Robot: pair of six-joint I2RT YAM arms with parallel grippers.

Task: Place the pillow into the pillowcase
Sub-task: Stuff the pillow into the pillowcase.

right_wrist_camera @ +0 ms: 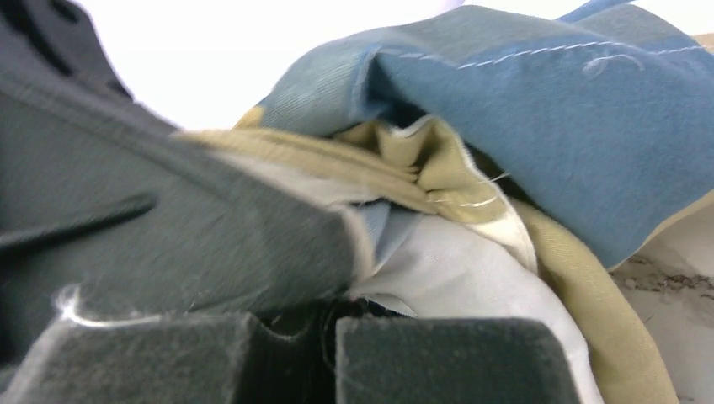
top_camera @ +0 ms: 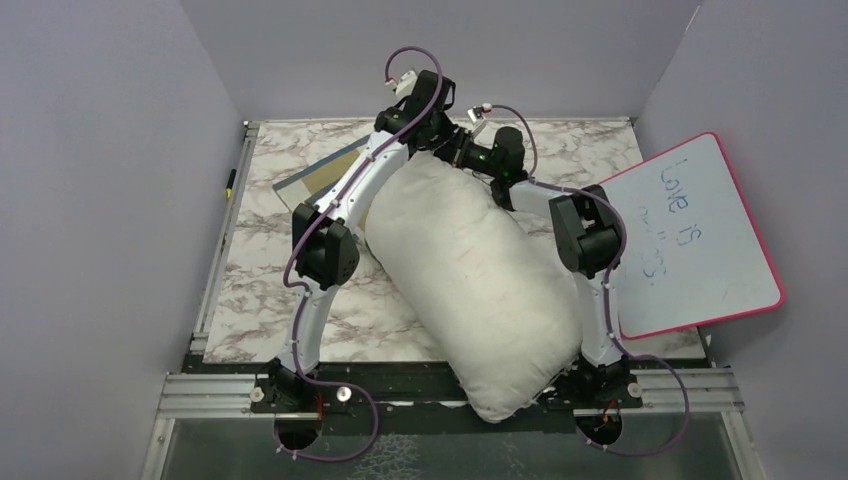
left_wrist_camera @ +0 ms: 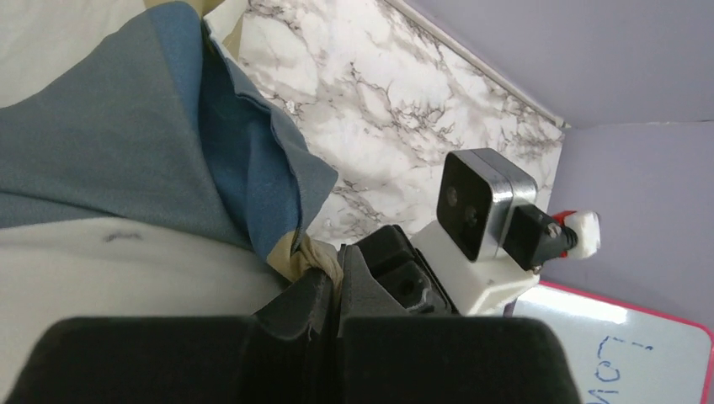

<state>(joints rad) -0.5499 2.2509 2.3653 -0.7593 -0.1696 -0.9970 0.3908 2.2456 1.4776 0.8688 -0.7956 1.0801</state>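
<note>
Step in hand: securing the mouth of the pillowcase [left_wrist_camera: 151, 143] at the pillow's far end. Insertion is judged not yet begun.

Left fingers [left_wrist_camera: 333, 290]: closed, pinching a gathered tan fold of the pillowcase. The blue panel hangs away from the tips in loose folds.

Right fingers [right_wrist_camera: 330, 335]: appear closed on cream and tan pillowcase cloth, which runs down between the pads. The contact itself is in shadow. They sit just beside the left fingers, the two nearly touching.

Pillow [top_camera: 470, 280]: lies diagonally on the counter [top_camera: 260, 290]. Its far end is directly below both sets of fingers, and its near end hangs over the edge by the arm bases. Almost its whole length is bare. Whether any corner is already inside the case cannot be told.

Whiteboard [top_camera: 700, 240]: well off to the right fingers' outer side, clear of the work.

Next move, as judged: the two grips must draw apart to spread the opening wider than the pillow's end. They must then pull it toward the arm bases over that end. The grips are bunched and may include both layers, which would hold the mouth shut.
</note>
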